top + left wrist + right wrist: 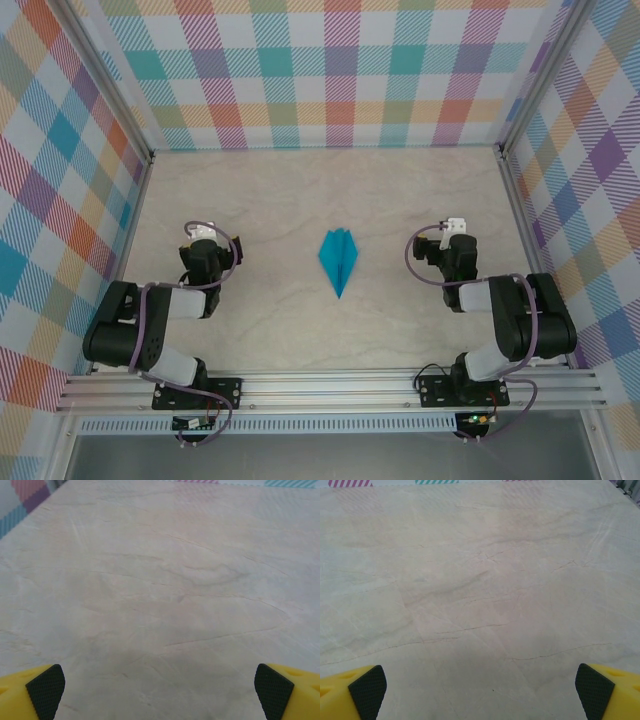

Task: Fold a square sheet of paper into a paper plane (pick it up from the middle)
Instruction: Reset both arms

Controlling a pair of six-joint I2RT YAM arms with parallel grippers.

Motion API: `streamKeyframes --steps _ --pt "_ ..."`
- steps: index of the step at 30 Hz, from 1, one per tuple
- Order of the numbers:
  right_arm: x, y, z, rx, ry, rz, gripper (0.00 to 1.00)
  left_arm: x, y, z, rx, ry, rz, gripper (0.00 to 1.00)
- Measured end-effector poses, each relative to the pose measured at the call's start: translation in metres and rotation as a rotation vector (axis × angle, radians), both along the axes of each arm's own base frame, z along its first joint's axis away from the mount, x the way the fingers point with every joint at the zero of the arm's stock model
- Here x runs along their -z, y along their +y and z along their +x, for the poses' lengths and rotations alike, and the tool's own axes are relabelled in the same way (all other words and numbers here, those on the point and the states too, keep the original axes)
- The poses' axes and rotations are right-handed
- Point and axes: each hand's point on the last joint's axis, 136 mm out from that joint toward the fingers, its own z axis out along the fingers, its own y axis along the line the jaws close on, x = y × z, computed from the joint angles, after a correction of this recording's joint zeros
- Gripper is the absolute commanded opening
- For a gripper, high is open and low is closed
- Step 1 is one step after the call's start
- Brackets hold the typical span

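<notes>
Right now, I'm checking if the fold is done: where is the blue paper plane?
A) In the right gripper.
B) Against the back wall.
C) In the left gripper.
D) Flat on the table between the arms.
D: the paper plane lies on the table between the arms, with the left gripper and right gripper both open and empty.

The paper plane (338, 260) is lying flat at the middle of the bench (300, 190), its slim point aiming toward the arm bases (330, 392). The left hand (207, 238) and right hand (443, 243) are flanking it, each well apart from it.
</notes>
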Motion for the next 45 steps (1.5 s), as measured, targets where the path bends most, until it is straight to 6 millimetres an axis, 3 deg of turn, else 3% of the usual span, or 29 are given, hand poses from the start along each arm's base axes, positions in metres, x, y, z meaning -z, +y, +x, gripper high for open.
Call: streamKeyframes --steps 4,9,45 --pt "-0.003 -0.002 0.002 0.011 -0.009 0.0 1.0 0.011 -0.01 0.003 0.062 0.037 -0.005 1.0" --pt "-0.006 -0.005 0.005 0.029 -0.016 0.0 1.0 0.001 -0.001 0.012 0.04 0.01 -0.018 1.0" --pt "-0.006 -0.009 0.005 0.042 -0.018 0.001 1.0 0.002 -0.002 0.012 0.049 0.011 -0.022 1.0"
